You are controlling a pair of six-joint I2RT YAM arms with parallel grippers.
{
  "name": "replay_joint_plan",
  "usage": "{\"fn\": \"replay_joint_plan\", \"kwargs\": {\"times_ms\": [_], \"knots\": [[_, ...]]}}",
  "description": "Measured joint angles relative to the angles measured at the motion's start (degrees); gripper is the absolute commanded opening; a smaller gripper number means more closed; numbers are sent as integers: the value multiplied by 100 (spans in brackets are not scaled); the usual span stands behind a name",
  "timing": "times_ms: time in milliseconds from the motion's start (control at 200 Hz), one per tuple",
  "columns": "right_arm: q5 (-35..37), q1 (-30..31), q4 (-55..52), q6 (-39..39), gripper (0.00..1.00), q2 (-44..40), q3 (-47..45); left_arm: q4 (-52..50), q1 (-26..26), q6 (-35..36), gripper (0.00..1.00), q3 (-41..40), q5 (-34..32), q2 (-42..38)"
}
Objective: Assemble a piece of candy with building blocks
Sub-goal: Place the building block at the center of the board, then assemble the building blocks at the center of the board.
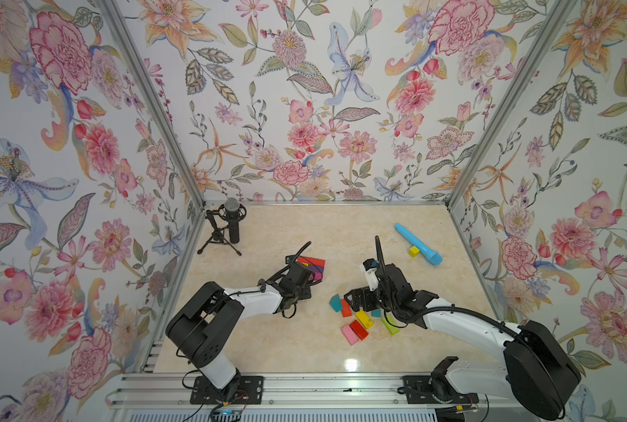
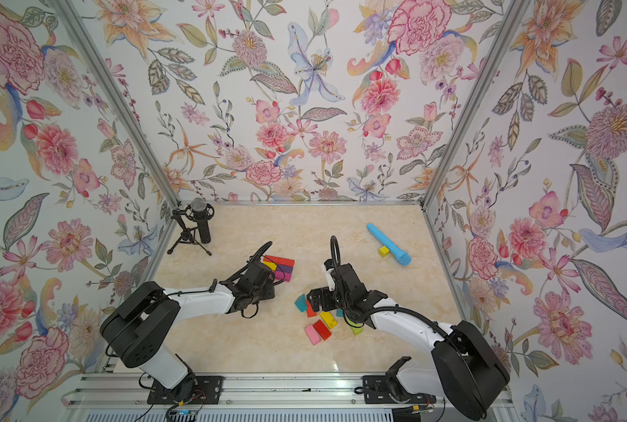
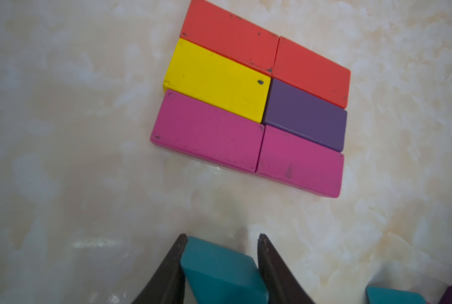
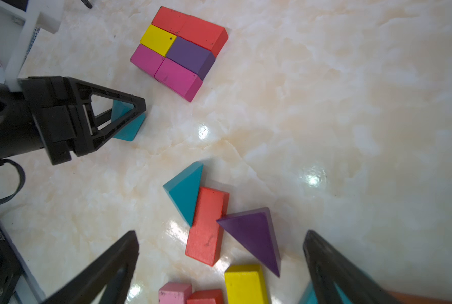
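Though low, wedge inside left claw

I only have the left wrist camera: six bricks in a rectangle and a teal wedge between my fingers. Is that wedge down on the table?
Observer: In the right wrist view the teal wedge looks to rest on the table, apart from the rectangle.
Operator: Where is the right gripper?
Observer: The right gripper hangs wide open above a red brick and a purple wedge.
Operator: Any block far from the rest?
Observer: A small yellow cube lies beside the light-blue tube, toward the back of the table in both top views.
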Motion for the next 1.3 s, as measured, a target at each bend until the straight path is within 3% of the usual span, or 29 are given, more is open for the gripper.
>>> {"fn": "replay_joint_plan", "kwargs": {"times_ms": [150,365,600,1301], "knots": [[24,7,61,0,100,0,9,20,26,-7,69,17,24,-13],[61,7,76,0,100,-39,-9,20,28,-107,71,-101,310,-501],[63,0,90,0,100,-118,-44,98,-317,-538,71,-581,319,-1154],[83,0,63,-2,100,-90,35,1067,-463,-859,69,-723,791,-544]]}}
